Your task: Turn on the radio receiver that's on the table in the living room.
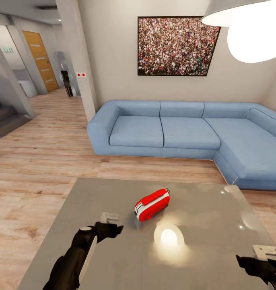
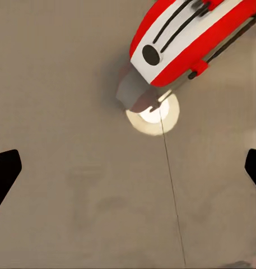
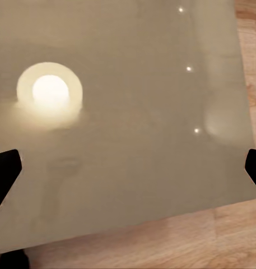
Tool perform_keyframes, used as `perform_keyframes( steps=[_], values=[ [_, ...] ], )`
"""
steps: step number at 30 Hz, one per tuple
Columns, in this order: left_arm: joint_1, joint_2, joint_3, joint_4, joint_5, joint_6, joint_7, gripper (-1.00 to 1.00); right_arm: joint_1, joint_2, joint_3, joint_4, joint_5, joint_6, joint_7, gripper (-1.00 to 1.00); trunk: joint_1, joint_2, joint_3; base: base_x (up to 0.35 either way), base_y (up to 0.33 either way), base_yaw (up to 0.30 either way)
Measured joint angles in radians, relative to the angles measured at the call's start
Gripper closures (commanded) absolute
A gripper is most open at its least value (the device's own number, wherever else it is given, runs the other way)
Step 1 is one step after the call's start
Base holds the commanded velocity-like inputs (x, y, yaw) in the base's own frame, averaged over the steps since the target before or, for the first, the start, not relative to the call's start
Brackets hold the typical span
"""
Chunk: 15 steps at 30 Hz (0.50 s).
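Observation:
The red radio receiver [image 1: 152, 204] with white trim lies near the middle of the glossy grey table [image 1: 93, 209], angled with its handle end toward the sofa. My left gripper [image 1: 113, 226] hovers over the table just left of the radio and a little nearer to me, apart from it. In the left wrist view the radio [image 2: 189, 39] sits ahead of the open gripper [image 2: 128, 174], whose dark fingertips [image 2: 4, 168] stand wide apart with nothing between them. My right gripper [image 1: 252, 261] hangs over the table's near right corner, and in the right wrist view it [image 3: 128, 174] is open over bare tabletop.
A long blue L-shaped sofa [image 1: 186, 133] stands beyond the table under a crowd-photo picture [image 1: 176, 46]. A white pendant lamp [image 1: 242, 24] hangs above and leaves a bright reflection [image 1: 169, 237] on the tabletop. Wood floor [image 1: 41, 161] surrounds the table; a column [image 1: 79, 60] and stairs [image 1: 5, 117] stand at the left.

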Motion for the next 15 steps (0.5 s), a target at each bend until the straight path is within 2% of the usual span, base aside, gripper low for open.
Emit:
perform_keyframes(
  steps=[5,11,15],
  values=[
    [0.000,-0.004,0.000,-0.016,-0.003,0.007,-0.046,-1.00,0.000,0.005,-0.001,-0.004,0.000,0.001,0.002,-1.00,0.000,0.000,0.000,0.000,0.000,0.000],
    [0.000,-0.006,0.000,-0.018,-0.002,0.010,-0.056,-1.00,0.000,0.006,-0.002,-0.004,-0.001,0.006,0.003,-1.00,0.000,0.000,0.000,0.000,0.000,0.000],
    [0.000,-0.009,-0.014,-0.019,-0.002,0.009,-0.067,-1.00,0.000,0.006,-0.003,-0.004,-0.002,0.007,0.003,-1.00,0.000,0.000,0.000,0.000,0.000,0.000]
  ],
)
